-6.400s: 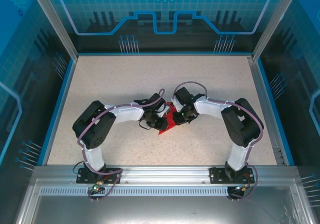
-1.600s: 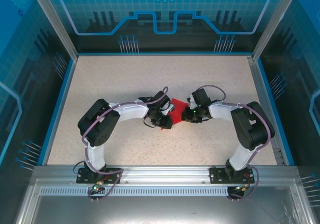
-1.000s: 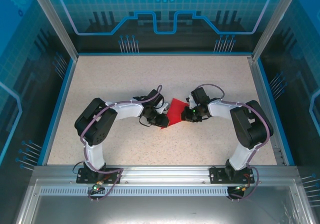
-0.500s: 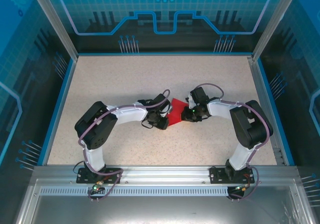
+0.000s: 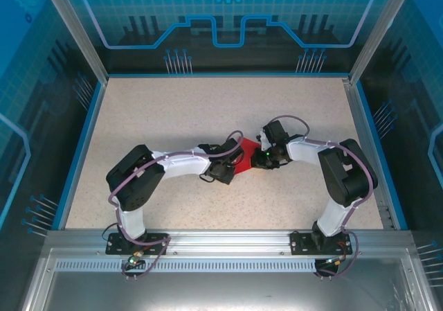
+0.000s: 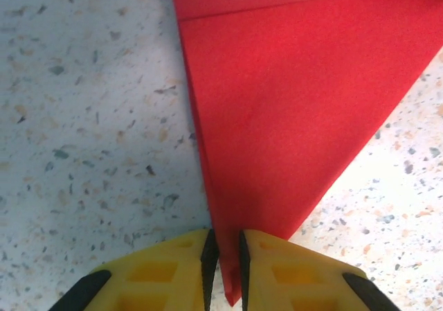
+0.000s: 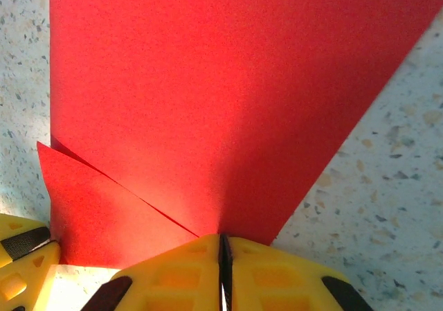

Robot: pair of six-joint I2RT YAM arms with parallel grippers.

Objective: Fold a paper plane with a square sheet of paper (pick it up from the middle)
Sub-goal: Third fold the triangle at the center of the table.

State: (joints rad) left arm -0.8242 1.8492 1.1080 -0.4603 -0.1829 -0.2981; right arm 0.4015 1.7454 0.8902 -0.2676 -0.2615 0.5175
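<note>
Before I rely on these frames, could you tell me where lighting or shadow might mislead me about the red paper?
Left wrist: the square sheet of paper is sharp, with grey shadow on the table along one edge and a bright patch along the other. Right wrist: a hot spot glows on the paper just above the right gripper, deeper red higher up. Top external: even light.

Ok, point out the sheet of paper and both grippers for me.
sheet of paper (image 6: 291,96), left wrist view, flat middle of the red triangle.
left gripper (image 6: 225,249), left wrist view, between the yellow jaws at the paper's corner.
right gripper (image 7: 223,249), right wrist view, between the shut yellow jaws at the paper's edge.
</note>
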